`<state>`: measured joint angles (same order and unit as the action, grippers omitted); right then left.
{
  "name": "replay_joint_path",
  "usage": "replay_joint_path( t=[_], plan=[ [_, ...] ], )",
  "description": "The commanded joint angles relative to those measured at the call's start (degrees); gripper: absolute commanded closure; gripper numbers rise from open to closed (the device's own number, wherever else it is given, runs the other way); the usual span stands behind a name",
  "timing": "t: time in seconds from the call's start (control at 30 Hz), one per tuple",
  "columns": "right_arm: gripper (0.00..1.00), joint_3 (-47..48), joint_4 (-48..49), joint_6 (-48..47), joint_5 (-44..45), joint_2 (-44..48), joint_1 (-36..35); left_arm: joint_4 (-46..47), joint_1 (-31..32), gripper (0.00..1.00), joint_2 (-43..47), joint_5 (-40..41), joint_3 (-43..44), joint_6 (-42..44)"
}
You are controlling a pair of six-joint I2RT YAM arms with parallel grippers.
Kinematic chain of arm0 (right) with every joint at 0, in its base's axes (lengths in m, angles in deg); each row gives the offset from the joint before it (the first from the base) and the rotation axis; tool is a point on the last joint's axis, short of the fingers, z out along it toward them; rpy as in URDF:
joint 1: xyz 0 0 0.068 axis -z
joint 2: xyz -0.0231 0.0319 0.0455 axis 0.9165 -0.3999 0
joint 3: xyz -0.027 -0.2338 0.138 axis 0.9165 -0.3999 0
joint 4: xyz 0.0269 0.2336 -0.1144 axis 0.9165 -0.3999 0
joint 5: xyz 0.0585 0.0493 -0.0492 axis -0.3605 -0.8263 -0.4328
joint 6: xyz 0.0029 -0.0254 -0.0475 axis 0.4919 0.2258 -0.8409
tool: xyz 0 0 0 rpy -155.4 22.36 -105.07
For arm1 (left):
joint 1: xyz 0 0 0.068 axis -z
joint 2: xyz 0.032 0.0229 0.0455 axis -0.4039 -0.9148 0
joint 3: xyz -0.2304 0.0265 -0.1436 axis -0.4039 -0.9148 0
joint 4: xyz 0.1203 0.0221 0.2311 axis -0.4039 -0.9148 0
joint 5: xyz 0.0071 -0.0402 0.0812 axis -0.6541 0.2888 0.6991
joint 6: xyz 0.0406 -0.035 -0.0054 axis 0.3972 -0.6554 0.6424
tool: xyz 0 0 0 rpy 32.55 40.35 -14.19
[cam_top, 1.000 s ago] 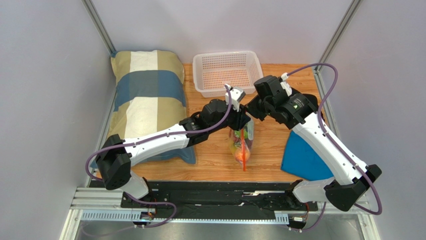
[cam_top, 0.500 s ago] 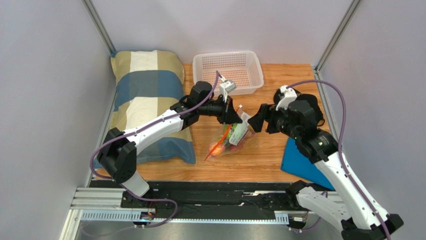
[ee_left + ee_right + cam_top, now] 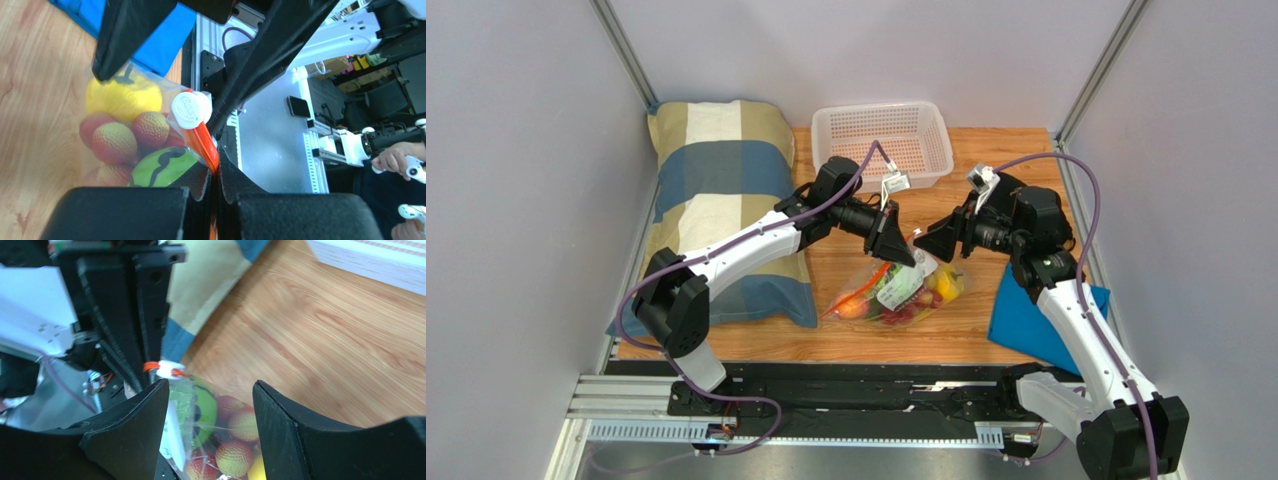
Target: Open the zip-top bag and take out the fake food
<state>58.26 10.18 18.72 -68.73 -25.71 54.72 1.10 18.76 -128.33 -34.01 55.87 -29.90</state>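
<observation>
The zip-top bag (image 3: 896, 290) lies on the wooden table (image 3: 986, 180), its mouth end raised. Through the clear plastic I see the fake food: a yellow piece (image 3: 122, 97), a green one (image 3: 160, 167) and red-yellow berries (image 3: 115, 142). My left gripper (image 3: 904, 255) is shut on the bag's orange zip strip (image 3: 205, 145), just below the white slider (image 3: 190, 110). My right gripper (image 3: 926, 240) faces it from the right, open. In the right wrist view the right gripper (image 3: 210, 390) has the bag (image 3: 200, 415) between its spread fingers, without pinching it.
A white perforated basket (image 3: 881, 145) stands at the back of the table. A plaid pillow (image 3: 716, 200) lies along the left side. A blue cloth (image 3: 1036, 320) sits at the front right, under the right arm.
The left gripper shut on the zip strip and the right gripper let go and opened. The right wrist turned. The bag turned from lengthwise to lying across the table.
</observation>
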Motion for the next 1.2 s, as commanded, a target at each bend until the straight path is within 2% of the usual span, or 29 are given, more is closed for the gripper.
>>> replay_joint_path(
  t=[0.0,0.13,0.2,0.3,0.33,0.4,0.43,0.47,0.5,0.53,0.57,0.6,0.67,0.73,0.77,0.83,0.93,0.97,1.0,1.03,1.13,1.17],
  plan=[
    [0.34,-3.94,13.87,5.61,-11.29,2.79,-0.07,-1.45,0.04,1.00,0.45,-3.58,4.12,2.93],
    [0.33,-6.23,14.59,6.94,-10.41,4.39,-0.07,-2.33,-0.23,1.00,-0.07,-3.75,4.04,3.19],
    [0.35,-7.37,18.01,8.95,-10.76,3.69,-0.16,-2.24,-0.31,1.00,-0.25,-3.76,3.95,2.93],
    [0.55,-7.64,23.64,13.70,-11.82,0.71,-0.34,-1.45,-0.22,1.00,-0.60,-3.93,4.04,2.58],
    [0.64,-7.47,24.43,15.28,-12.08,-1.04,-0.34,-1.36,-0.31,1.00,-0.78,-3.93,4.21,2.58],
    [0.75,-7.03,25.84,15.91,-12.87,-2.64,-0.34,-1.27,-0.31,1.00,-0.95,-4.28,4.39,2.49],
    [0.91,-6.94,26.28,15.91,-13.14,-3.60,-0.42,-1.71,-0.23,1.00,-1.04,-4.02,4.47,2.58],
    [0.98,-6.85,26.20,15.65,-12.88,-3.78,-0.51,-2.58,-0.40,0.91,-0.96,-2.37,4.65,3.36],
    [1.00,-6.41,25.76,15.56,-12.70,-3.96,-0.43,-3.98,-0.31,0.79,-0.78,-0.61,4.91,4.24],
    [1.00,-6.06,25.15,15.21,-12.61,-4.05,-0.42,-8.09,-0.40,0.40,-0.08,1.41,5.52,5.38],
    [1.00,-5.62,22.97,14.86,-12.26,-4.22,-0.42,-9.61,-0.31,0.06,0.53,5.61,5.62,7.56],
    [1.00,-5.01,21.38,14.68,-12.17,-4.31,-0.42,-10.84,-0.31,0.01,1.32,8.17,5.62,8.37],
    [1.00,-2.03,13.95,13.63,-10.95,-5.36,-0.42,-13.23,0.04,0.01,3.61,14.58,5.01,10.12],
    [1.00,1.56,8.21,12.39,-10.24,-6.07,-0.60,-12.88,0.04,0.03,5.19,17.24,4.30,10.31],
    [1.00,2.37,4.53,12.31,-7.80,-6.24,-1.04,-12.70,0.04,0.07,5.28,18.21,4.39,10.31],
    [1.00,3.17,4.31,13.00,-8.48,-6.25,-1.39,-14.01,0.04,0.16,3.89,18.39,5.35,10.75],
    [0.99,3.44,4.75,13.19,-8.30,-5.72,-1.57,-17.08,0.04,0.65,1.69,18.30,7.19,11.89],
    [0.96,3.17,4.32,12.84,-8.13,-5.63,-1.48,-17.44,0.04,0.89,1.68,18.83,7.37,12.15],
    [0.93,3.00,3.88,12.31,-7.78,-5.54,-1.57,-17.36,0.04,0.96,1.77,19.35,7.20,12.33],
    [0.93,2.73,3.87,11.78,-7.69,-5.72,-1.57,-17.10,0.04,0.99,2.55,19.45,6.94,12.42],
    [0.90,1.50,5.80,12.56,-9.09,-5.98,-1.74,-16.83,0.04,1.00,3.87,19.80,6.76,12.77],
    [0.93,1.15,7.81,12.74,-9.53,-6.16,-1.92,-16.66,-0.05,1.00,4.05,19.36,6.76,12.86]
  ],
)
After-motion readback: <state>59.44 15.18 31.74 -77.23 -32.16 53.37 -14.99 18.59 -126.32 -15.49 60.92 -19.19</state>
